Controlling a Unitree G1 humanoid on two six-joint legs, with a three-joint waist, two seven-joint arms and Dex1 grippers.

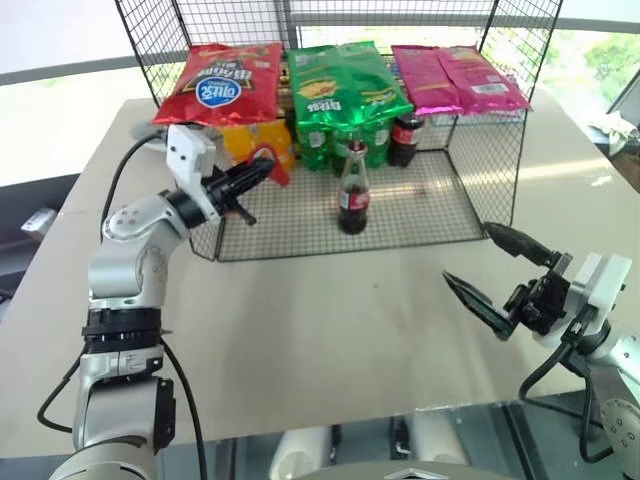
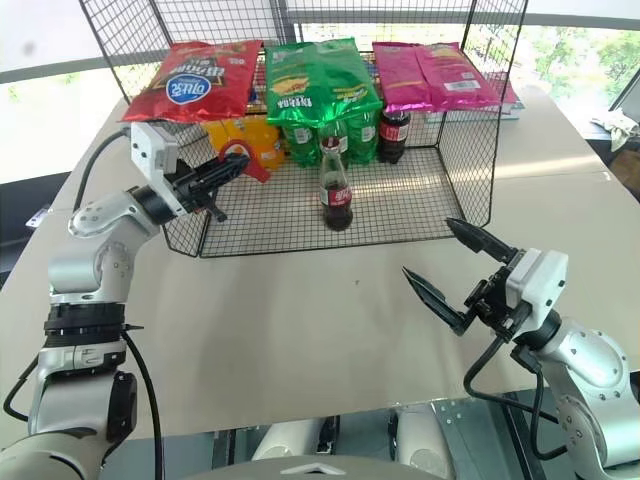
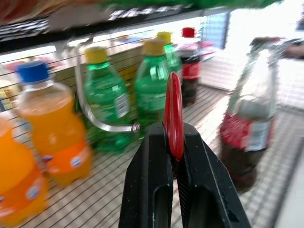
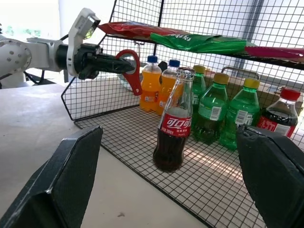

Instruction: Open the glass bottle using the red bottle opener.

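At the top of your head view a black wire rack [image 1: 480, 215] stands on the pale table [image 1: 330, 330]. Across its upper shelf lie a red chip bag [image 1: 220, 82], a green one [image 1: 345, 85] and a pink one [image 1: 458, 78]. Under them you see orange soda bottles [image 4: 151, 84], green soda bottles [image 4: 211, 107] and a dark red-capped bottle [image 1: 405, 138].

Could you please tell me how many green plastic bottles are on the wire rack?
3, in a row behind the glass bottle: one closest behind it, one in the middle, one next to the dark red-capped bottle. More may be hidden.
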